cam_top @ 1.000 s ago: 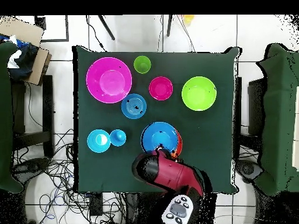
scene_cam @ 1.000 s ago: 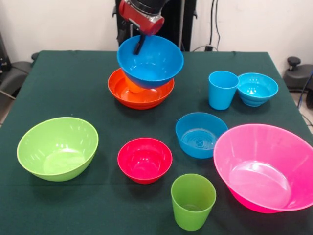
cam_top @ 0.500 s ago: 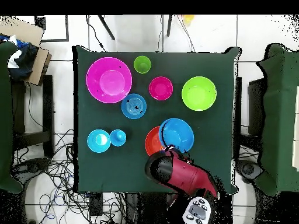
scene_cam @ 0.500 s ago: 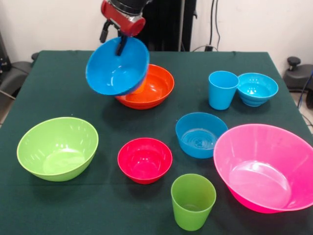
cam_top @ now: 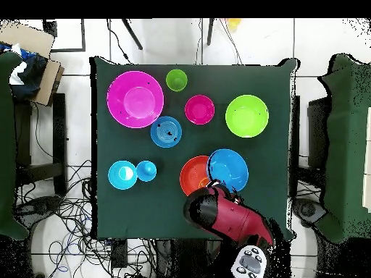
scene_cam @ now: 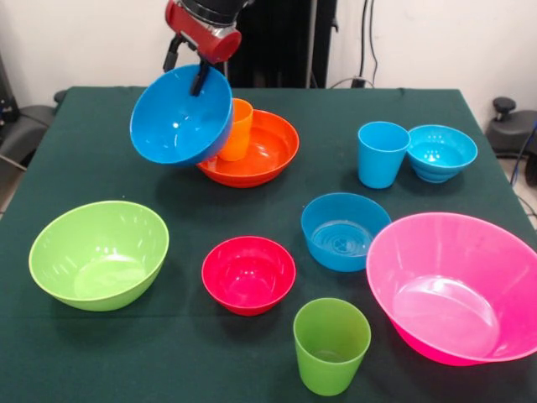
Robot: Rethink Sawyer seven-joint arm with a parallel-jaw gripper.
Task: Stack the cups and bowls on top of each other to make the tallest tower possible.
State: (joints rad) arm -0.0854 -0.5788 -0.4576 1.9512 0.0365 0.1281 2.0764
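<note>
The large glossy blue plastic bowl (scene_cam: 180,117) hangs tilted above the table, beside the wide orange plastic bowl (scene_cam: 262,151) holding the orange tapered cup (scene_cam: 237,128); carry it level and set it down gently. The gripper (scene_cam: 201,71) above clamps its far rim

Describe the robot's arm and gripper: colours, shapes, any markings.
The arm is a thick, rounded tube in glossy red with black sections. In the overhead view a grey panel of dark round buttons sits near its base. At its tip a red cuff with a black band carries the gripper, which has thin black fingers. No cables or lettering are discernible.
</note>
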